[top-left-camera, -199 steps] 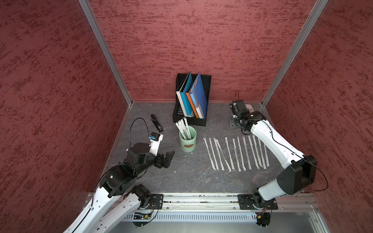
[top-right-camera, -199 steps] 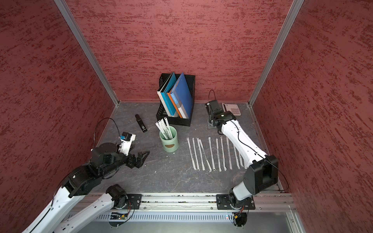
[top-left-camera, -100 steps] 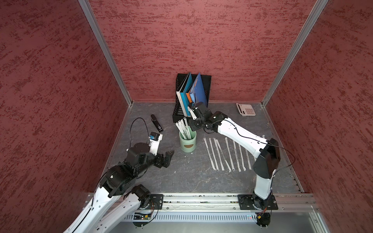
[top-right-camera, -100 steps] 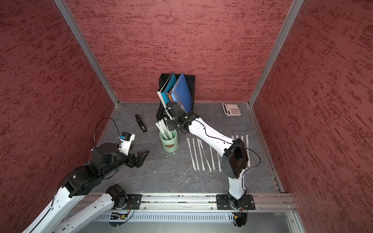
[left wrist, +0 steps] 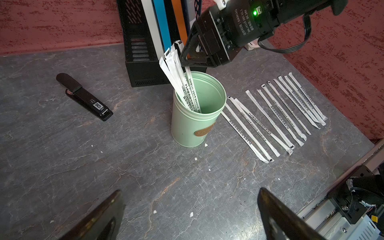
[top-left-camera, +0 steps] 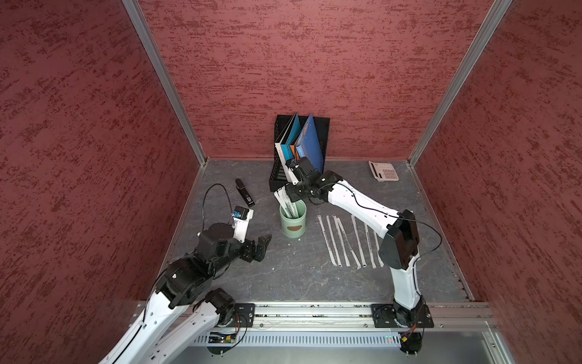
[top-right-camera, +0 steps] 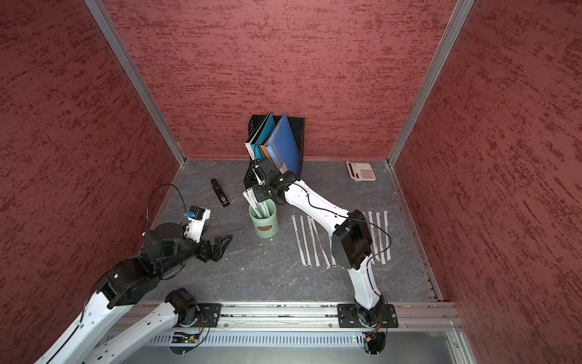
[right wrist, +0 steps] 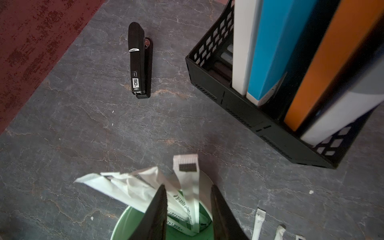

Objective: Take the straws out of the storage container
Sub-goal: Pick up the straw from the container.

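The storage container, a mint-green cup [top-left-camera: 293,224] [top-right-camera: 264,226] [left wrist: 193,128] with a brown oval mark, stands upright mid-table. Several white wrapped straws [top-left-camera: 284,201] [left wrist: 175,74] [right wrist: 124,185] lean out of it toward the file rack. Several more straws [top-left-camera: 343,242] [top-right-camera: 310,239] [left wrist: 276,112] lie in a row on the table to its right. My right gripper [top-left-camera: 291,197] [top-right-camera: 259,193] [left wrist: 184,61] [right wrist: 189,189] hangs over the cup's rim, jaws apart, with one straw top between them and a gap on each side. My left gripper [top-left-camera: 262,246] [top-right-camera: 224,241] [left wrist: 190,192] stays open and empty, high over bare table left of the cup.
A black mesh file rack [top-left-camera: 302,148] [right wrist: 228,99] with blue, orange and white folders stands just behind the cup. A black stapler [top-left-camera: 245,193] [left wrist: 83,97] lies to the cup's back left. A beige calculator [top-left-camera: 383,171] sits in the back right corner. Red walls enclose three sides.
My right arm has swung from the back right corner across to the cup and now holds its jaws around the straw tops. The left arm has not moved.
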Motion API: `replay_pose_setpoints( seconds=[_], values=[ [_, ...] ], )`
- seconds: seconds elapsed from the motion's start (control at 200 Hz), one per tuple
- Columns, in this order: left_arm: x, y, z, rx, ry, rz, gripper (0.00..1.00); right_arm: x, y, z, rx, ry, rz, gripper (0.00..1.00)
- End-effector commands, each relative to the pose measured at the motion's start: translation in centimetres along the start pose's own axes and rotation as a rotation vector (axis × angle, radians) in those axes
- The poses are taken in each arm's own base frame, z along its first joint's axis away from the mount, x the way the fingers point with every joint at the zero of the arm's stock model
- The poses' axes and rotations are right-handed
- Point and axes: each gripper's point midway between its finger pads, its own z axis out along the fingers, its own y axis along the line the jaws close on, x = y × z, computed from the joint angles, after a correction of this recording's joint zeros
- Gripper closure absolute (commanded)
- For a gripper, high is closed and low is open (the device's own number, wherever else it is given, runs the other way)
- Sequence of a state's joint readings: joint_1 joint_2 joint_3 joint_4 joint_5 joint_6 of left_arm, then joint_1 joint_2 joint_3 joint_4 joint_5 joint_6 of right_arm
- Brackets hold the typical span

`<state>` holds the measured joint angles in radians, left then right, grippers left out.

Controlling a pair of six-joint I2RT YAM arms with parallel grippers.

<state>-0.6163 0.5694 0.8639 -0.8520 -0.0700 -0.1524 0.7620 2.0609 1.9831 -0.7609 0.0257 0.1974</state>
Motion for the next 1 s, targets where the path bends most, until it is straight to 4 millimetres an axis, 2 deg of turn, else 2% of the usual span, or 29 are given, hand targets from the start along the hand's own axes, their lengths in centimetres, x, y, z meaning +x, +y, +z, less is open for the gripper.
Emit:
replay_pose_setpoints(
  seconds=[0.0,0.286,0.536,0.776,0.997],
  values=[
    [-0.5,0.1,0.0,-0.007,-0.018,-0.011,0.01,0.0,0.4,0.4,-0.015,0.014,-0.012,0.68],
    [-0.5,0.1,0.1,-0.008,-0.017,-0.013,0.00,0.6,0.2,1.5,-0.002,0.036,-0.012,0.70],
    [-0.5,0.2,0.1,-0.009,-0.016,-0.013,0.01,-0.3,0.3,0.8,-0.009,0.006,-0.009,0.89],
    [-0.5,0.2,0.0,-0.009,-0.021,-0.012,0.01,-2.0,0.5,-2.4,-0.017,-0.053,-0.012,0.94],
    [-0.5,0.1,-0.2,-0.004,-0.025,-0.012,0.01,-4.2,0.5,-7.6,-0.013,-0.142,-0.020,0.95]
  ],
)
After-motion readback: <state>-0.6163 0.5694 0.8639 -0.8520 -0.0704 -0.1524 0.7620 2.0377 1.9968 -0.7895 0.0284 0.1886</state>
